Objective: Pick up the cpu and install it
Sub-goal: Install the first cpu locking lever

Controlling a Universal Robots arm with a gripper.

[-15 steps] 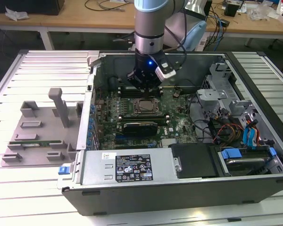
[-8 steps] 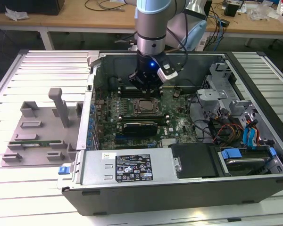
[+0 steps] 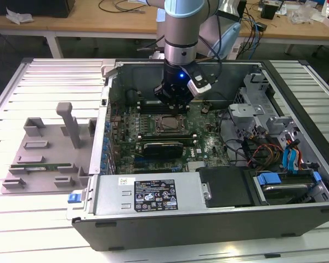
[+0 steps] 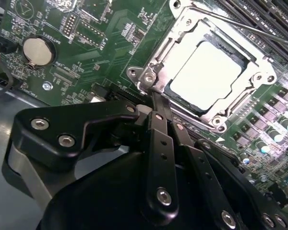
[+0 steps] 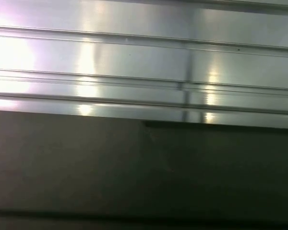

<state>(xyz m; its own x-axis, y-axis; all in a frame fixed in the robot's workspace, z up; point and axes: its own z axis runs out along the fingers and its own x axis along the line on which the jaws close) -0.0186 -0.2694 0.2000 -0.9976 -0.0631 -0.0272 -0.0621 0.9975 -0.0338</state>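
The cpu (image 4: pixel 206 76), a flat square chip with a pale silver top, lies inside the open metal socket frame (image 4: pixel 259 72) on the green motherboard (image 4: pixel 101 43). In the second wrist view my gripper (image 4: pixel 156 96) hangs just beside a corner of that frame, its black fingers (image 4: pixel 159 129) shut together with nothing between them. From the exterior view the gripper (image 3: pixel 174 107) stands inside the open computer case (image 3: pixel 219 219), right over the far edge of the socket (image 3: pixel 169 125).
A long black card (image 3: pixel 163 148) sits just in front of the socket. Drive bays and coloured cables (image 3: pixel 285 159) crowd the exterior view's right of the case. A grey plastic tray with upright posts (image 3: pixel 49 148) rests on the slatted table (image 3: pixel 22 98). A coin battery (image 4: pixel 38 51) sits on the board.
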